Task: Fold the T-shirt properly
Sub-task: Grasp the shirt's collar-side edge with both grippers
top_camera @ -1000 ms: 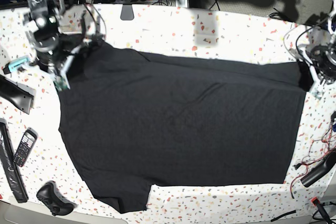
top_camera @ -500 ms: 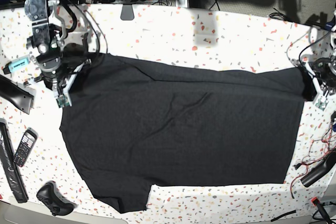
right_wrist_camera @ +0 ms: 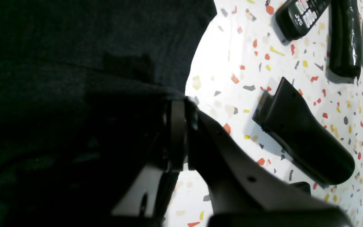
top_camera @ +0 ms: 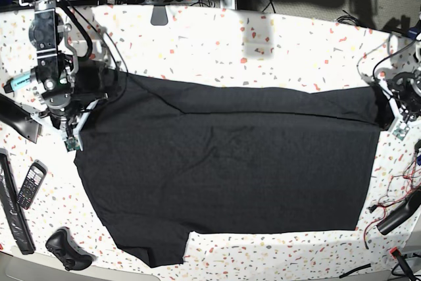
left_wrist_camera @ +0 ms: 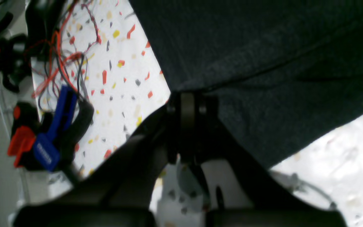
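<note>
Black shirt (top_camera: 223,162) pinched at both far corners by left gripper (left_wrist_camera: 184,104) and right gripper (right_wrist_camera: 175,104); we keep the edge taut, lower evenly.

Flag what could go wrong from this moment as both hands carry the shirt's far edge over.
1. The left hand pinches only a thin bit of the T-shirt near its corner; the cloth could slip out mid-fold.
2. The right hand works close to a black handle-shaped object and a remote; a wide sweep might knock them.
3. Diagonal creases run across the cloth, so the fold may land uneven.
</note>
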Controlling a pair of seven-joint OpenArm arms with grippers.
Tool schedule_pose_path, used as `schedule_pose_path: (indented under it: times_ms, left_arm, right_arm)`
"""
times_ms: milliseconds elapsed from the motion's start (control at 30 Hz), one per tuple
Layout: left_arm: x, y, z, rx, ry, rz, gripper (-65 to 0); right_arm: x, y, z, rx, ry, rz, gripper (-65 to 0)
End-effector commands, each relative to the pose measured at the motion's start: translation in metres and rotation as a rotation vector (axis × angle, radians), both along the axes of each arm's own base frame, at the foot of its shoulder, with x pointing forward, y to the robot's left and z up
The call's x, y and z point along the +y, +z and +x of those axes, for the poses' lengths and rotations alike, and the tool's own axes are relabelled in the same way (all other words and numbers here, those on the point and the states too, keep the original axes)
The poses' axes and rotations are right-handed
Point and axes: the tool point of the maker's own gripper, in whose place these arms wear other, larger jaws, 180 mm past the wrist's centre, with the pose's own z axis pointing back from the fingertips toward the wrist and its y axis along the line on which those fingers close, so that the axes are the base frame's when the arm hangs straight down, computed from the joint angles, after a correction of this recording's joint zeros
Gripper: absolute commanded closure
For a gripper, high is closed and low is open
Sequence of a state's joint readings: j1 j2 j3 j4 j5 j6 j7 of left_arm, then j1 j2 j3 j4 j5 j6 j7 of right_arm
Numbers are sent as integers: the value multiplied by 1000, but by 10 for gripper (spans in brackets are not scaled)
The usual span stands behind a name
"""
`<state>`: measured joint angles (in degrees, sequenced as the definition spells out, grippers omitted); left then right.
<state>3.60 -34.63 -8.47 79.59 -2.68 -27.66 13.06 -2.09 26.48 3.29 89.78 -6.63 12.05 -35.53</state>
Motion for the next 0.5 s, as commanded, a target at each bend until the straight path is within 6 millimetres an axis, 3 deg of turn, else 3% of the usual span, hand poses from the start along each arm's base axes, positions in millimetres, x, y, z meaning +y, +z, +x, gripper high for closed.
schedule_pose_path:
  times_ms: [0,133,233,367,467]
  left_arm:
    - [7,15,9,-49,1,6,0]
    - [10,12,9,-55,5,-8,0]
    - [6,19,15,-94,-10,-23,0]
    - [10,28,25,-104,4,-9,-201]
    - [19,29,28,-70,37,23,-220]
  right_arm:
    - [-6,17,10,-52,2,-25,0]
    - [-6,17,10,-53,3,-25,0]
    - [-6,17,10,-52,2,-25,0]
    - [-8,15,7,-32,-10,-28,0]
    - [-13,15,4,-9,-30,-36,-138]
